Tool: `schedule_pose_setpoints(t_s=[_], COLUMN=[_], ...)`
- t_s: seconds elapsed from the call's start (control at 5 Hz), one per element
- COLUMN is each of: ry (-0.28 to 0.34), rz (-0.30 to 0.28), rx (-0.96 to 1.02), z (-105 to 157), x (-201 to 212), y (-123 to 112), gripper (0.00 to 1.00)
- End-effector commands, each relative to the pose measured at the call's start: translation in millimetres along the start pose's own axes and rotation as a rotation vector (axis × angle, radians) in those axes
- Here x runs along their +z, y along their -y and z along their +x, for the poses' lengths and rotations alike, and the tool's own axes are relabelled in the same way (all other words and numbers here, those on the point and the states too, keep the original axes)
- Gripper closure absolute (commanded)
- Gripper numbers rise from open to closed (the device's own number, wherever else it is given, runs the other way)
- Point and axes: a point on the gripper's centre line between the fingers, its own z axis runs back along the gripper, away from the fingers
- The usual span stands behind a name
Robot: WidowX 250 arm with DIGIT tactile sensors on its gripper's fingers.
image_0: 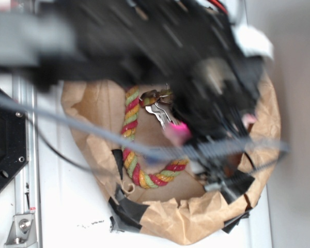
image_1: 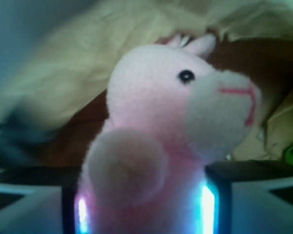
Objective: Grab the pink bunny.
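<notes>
The pink bunny (image_1: 176,107) fills the wrist view: pale pink plush with a black eye, a whitish muzzle and a round paw up front. Its body sits between my two fingers (image_1: 217,195), touching both, so my gripper (image_1: 144,207) is shut on it. In the exterior view the blurred black arm covers most of the top. A small pale pink patch of the bunny (image_0: 248,120) shows at the arm's right side, where the gripper (image_0: 232,121) is mostly hidden in the blur.
A brown paper-lined bin (image_0: 196,225) patched with black tape (image_0: 126,209) holds a red, yellow and green rope (image_0: 130,129) and a silver metal item. A metal rail (image_0: 23,155) runs along the left.
</notes>
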Motion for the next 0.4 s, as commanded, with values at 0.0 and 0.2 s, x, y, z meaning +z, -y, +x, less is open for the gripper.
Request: schedule_pose_setpoints(t_s=[0.0,0.2], ry=[0.048,-0.013], rz=[0.222,0.271], rx=[-0.125,-0.146], z=[15,4], x=[89,80], y=[15,7], gripper=[1.00,1.00])
